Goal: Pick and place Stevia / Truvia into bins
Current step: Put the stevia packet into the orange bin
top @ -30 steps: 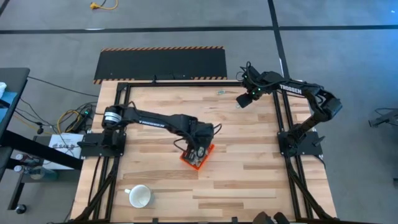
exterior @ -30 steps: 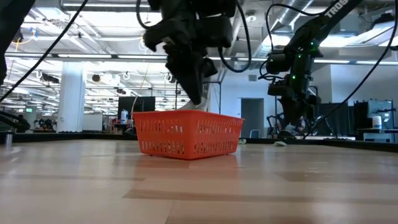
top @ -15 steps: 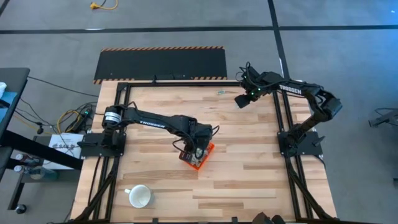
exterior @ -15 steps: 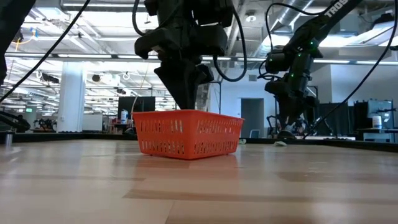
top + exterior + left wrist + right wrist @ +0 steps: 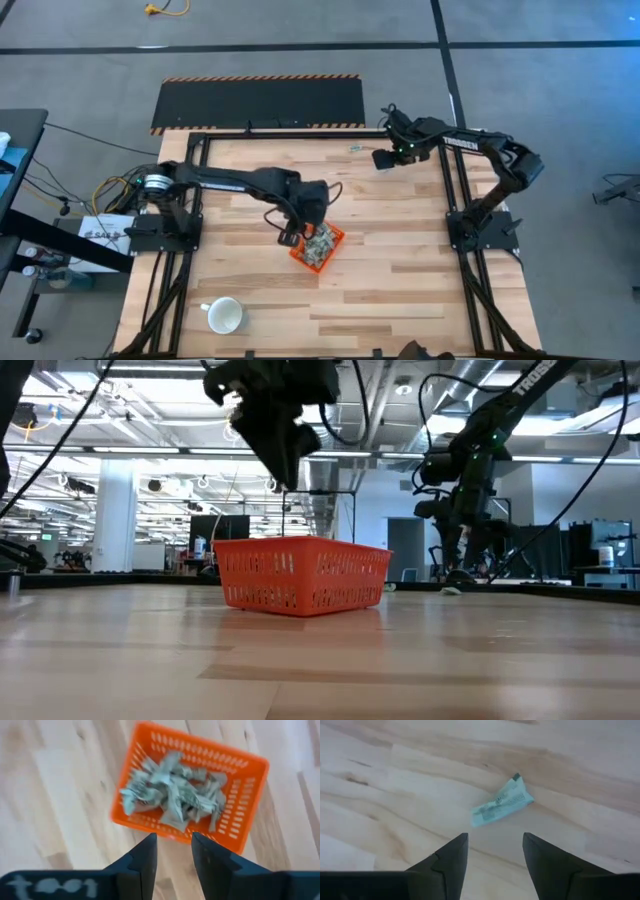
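The orange bin (image 5: 318, 247) stands mid-table with a heap of pale green and white Stevia sachets (image 5: 172, 795) inside it. My left gripper (image 5: 173, 854) hangs open above the bin's left near corner, pointing steeply down, with nothing between its fingers. In the low view it (image 5: 284, 472) is well above the bin's rim (image 5: 300, 543). My right gripper (image 5: 384, 159) hovers open over the table's far right part. One single sachet (image 5: 502, 806) lies flat on the wood just ahead of its fingertips (image 5: 492, 855).
A white mug (image 5: 224, 316) stands upright near the table's front left corner. A black mat with a striped edge (image 5: 258, 101) lies beyond the far edge. Bare wood surrounds the bin on all sides.
My left gripper has come up out of the orange bin and shifted a little toward the table's left edge; it now hangs above the rim. The bin has stayed in place. My right gripper has rolled about its own axis over the far right of the table.
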`<state>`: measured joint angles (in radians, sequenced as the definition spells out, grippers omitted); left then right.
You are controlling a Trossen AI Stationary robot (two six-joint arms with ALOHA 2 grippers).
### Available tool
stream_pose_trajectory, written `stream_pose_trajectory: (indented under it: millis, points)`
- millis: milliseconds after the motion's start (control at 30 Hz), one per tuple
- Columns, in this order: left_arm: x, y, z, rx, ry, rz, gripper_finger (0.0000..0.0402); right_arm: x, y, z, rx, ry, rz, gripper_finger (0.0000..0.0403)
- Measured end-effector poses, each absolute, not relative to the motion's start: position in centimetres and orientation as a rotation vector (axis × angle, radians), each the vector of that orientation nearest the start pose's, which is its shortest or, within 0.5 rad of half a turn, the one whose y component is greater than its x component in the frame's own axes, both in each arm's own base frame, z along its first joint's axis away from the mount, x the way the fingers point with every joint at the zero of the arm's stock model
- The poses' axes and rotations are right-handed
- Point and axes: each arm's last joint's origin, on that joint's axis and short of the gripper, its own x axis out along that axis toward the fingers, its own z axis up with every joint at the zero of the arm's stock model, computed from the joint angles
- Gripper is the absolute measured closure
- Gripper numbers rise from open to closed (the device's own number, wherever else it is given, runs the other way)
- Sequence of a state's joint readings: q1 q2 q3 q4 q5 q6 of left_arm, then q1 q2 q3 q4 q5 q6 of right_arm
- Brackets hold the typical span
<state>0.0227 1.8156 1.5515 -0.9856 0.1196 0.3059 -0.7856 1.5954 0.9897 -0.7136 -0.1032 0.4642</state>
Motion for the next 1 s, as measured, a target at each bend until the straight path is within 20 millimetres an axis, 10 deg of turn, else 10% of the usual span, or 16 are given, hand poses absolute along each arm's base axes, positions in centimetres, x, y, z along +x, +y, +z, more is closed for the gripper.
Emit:
stream_pose_trajectory:
  millis: [533,1000]
  points:
    - [30.3,2.9,27.2,0.237,0.870,-0.078,0.0302,23.1,-22.0,14.6,1.157,1.135,-0.950,0.0237]
    - [29.1,4.3,24.8,0.250,0.816,-0.041,0.0302,24.5,-21.4,13.2,1.180,1.172,-1.048,0.0237]
